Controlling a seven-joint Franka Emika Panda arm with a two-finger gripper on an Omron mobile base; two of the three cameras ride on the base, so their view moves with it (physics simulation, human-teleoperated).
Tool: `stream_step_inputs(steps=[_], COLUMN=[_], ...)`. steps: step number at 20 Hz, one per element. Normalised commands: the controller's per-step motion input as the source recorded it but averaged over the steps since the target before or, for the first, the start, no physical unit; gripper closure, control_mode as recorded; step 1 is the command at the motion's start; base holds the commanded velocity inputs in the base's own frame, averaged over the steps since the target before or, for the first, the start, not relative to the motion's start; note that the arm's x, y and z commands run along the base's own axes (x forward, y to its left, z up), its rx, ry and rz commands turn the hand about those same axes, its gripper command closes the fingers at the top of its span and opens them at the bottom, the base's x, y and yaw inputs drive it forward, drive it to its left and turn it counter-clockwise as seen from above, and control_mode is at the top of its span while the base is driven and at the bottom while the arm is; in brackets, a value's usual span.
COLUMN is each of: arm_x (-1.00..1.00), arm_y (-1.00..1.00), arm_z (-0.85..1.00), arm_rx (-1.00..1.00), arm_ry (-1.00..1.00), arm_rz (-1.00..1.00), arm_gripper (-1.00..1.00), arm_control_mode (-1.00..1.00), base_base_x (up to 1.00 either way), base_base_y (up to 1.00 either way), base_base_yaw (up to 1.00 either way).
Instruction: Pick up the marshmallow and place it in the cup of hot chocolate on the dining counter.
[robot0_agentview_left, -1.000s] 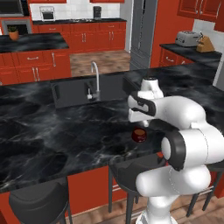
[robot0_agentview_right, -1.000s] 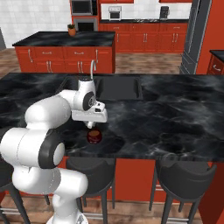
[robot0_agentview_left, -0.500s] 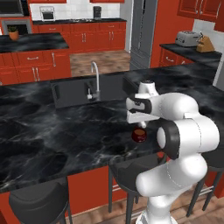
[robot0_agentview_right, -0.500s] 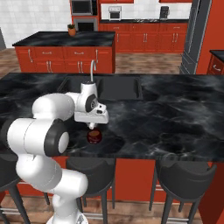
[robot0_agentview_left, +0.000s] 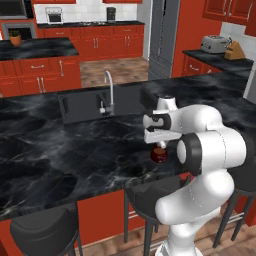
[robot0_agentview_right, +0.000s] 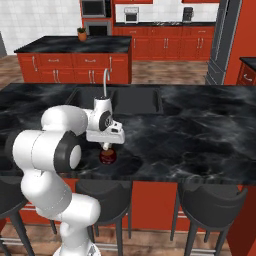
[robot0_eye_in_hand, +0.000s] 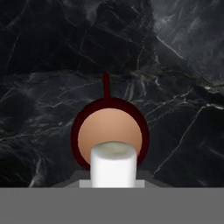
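No writing, label, brand or number can be read anywhere in these views.

Glossy white arm (robot0_agentview_left: 210, 145), dark joints

White marshmallow (robot0_eye_in_hand: 113, 164) on its side just above the dark red cup of hot chocolate (robot0_eye_in_hand: 109, 135); cup upright on the dining counter (robot0_eye_in_hand: 52, 65).
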Motion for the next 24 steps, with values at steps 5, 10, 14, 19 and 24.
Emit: stream_step_inputs(steps=[5,10,14,19,24], arm_x=[0.1,0.19,0.09,0.02,0.0], arm_y=[0.0,0.0,0.0,0.0,0.0], arm_z=[-0.26,-0.22,-0.15,-0.09,0.0], arm_rx=[0.0,0.0,0.0,0.0,0.0], arm_ry=[0.0,0.0,0.02,0.0,0.0], arm_rz=[0.0,0.0,0.0,0.0,0.0], arm_gripper=[1.0,1.0,1.0,-1.0,-1.0], arm_control_mode=[-1.0,-1.0,-1.0,-1.0,-1.0], base_base_x=[0.0,0.0,0.0,0.0,0.0], base_base_y=[0.0,0.0,0.0,0.0,0.0], base_base_yaw=[0.0,0.0,0.0,0.0,0.0])
